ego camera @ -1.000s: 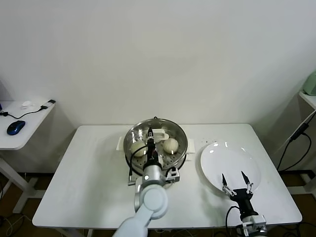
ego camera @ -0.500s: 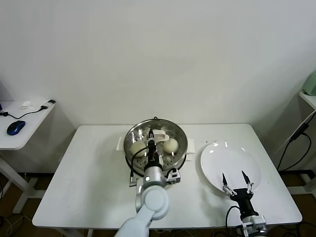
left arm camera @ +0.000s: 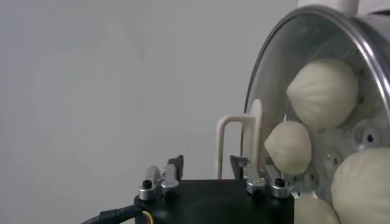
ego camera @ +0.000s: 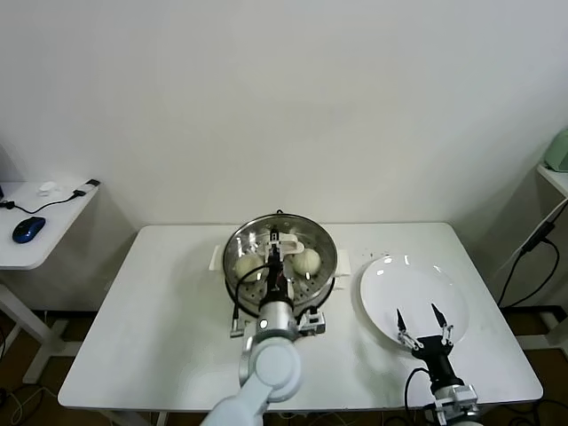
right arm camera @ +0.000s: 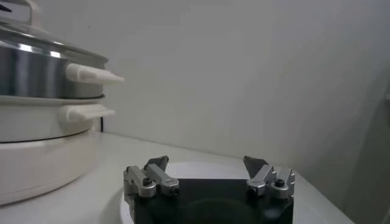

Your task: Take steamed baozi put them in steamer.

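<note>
The steamer [ego camera: 240,240] stands at the table's middle back, a shiny steel pot on a white base, also in the right wrist view [right arm camera: 36,73]. A glass lid with a white handle [ego camera: 287,240] lies on it. Several cream-white baozi [ego camera: 306,260] show inside, also in the left wrist view [left arm camera: 323,91]. My left gripper [ego camera: 274,241] is open and empty over the lid, its fingertips [left arm camera: 177,162] on either side of the handle [left arm camera: 234,143]. My right gripper [ego camera: 419,319] is open and empty, low over the front edge of the plate.
A flat white plate [ego camera: 413,284], bare, lies right of the steamer. A side table with a blue mouse [ego camera: 28,228] and cables stands at the far left. A shelf edge and a black cable [ego camera: 532,257] are at the far right.
My left gripper has opened over the lid, around the white handle. The right gripper has barely moved.
</note>
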Controlling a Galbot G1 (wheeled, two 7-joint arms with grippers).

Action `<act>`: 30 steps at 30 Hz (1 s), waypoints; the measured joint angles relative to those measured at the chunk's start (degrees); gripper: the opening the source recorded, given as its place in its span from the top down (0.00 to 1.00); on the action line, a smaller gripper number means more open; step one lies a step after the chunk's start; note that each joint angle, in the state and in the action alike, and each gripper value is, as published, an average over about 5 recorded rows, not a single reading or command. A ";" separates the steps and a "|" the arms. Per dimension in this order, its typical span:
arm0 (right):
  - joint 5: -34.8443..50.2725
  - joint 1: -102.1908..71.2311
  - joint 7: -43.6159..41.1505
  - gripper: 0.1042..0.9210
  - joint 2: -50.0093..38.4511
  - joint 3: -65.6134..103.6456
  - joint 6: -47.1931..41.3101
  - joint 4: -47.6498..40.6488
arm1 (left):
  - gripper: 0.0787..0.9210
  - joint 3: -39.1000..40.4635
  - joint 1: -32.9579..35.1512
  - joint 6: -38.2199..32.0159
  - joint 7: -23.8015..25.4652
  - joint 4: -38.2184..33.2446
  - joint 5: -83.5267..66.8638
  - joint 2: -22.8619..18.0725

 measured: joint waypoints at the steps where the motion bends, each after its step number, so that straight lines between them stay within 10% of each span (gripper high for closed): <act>1: 0.05 -0.02 -0.06 0.12 -0.04 -0.03 -0.23 0.09 | 0.43 0.15 0.21 0.00 0.11 -0.73 -0.56 0.39; 10: 1.29 -0.40 1.32 0.12 -0.05 -0.44 -1.29 1.26 | 0.15 -2.22 4.13 0.01 -4.13 -8.44 -10.57 4.37; 19: 3.18 -0.96 2.67 0.12 -0.27 -0.02 -1.20 2.17 | 0.12 -18.14 11.90 -1.50 -14.42 -14.78 -39.68 7.52; 30: 6.64 -0.55 3.18 0.12 -0.77 0.41 -1.74 2.09 | 0.12 -38.53 23.29 -27.84 -14.43 -10.40 -78.89 11.75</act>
